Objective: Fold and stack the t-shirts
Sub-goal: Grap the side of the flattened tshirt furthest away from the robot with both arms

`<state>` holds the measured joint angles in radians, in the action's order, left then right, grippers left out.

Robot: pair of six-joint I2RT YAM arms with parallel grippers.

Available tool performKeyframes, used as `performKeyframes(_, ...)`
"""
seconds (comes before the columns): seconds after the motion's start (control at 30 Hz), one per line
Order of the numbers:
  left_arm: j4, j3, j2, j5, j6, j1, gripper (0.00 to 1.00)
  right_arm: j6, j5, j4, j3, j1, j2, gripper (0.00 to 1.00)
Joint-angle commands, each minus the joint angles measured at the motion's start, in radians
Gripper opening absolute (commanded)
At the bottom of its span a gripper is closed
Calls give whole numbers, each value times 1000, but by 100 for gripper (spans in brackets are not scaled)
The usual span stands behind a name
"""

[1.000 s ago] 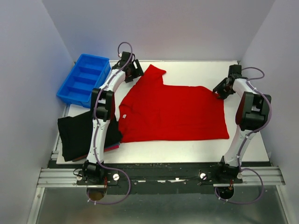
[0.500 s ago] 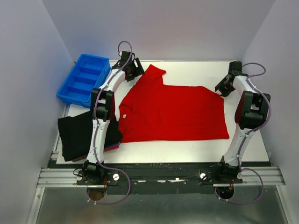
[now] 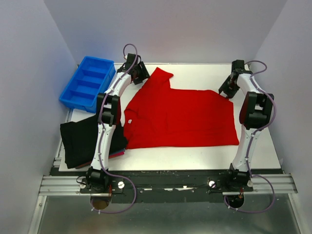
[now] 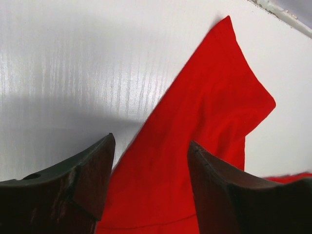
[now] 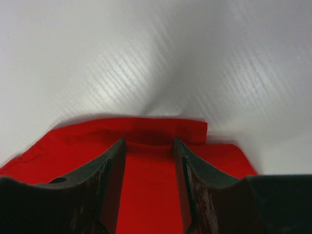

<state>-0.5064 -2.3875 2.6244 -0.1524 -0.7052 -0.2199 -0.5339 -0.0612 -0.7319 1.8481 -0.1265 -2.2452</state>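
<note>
A bright red t-shirt point(image 3: 180, 117) lies spread flat on the white table, one sleeve point(image 3: 161, 78) pointing to the far side. My left gripper point(image 3: 141, 74) hovers at that sleeve, open; in the left wrist view the red sleeve point(image 4: 204, 97) runs between its two dark fingers point(image 4: 92, 175). My right gripper point(image 3: 226, 90) is at the shirt's far right corner, open. Its fingers point(image 5: 187, 168) straddle the red cloth point(image 5: 148, 185) just short of a folded-over hem point(image 5: 161, 129). A folded black t-shirt point(image 3: 80, 139) lies at the near left on a dark-red one point(image 3: 117, 154).
A blue plastic compartment bin point(image 3: 87, 83) stands at the far left, beside the left arm. The white table point(image 3: 204, 73) ends at a metal rail point(image 3: 165, 180) along the near edge. Grey walls close in both sides and the back.
The right arm's wrist has swung toward the far side, the gripper staying at the shirt's corner. The left gripper's jaws have narrowed somewhat. The red shirt has not moved.
</note>
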Motion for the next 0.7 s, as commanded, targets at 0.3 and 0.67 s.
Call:
performKeyframes(0.3,8,2,36,-121,-19,-3,55,51,126,29,-104,11,79,43)
performKeyframes(0.67,48,17,28,-128,-13,10,0,94,136,35,-147,13,127,1)
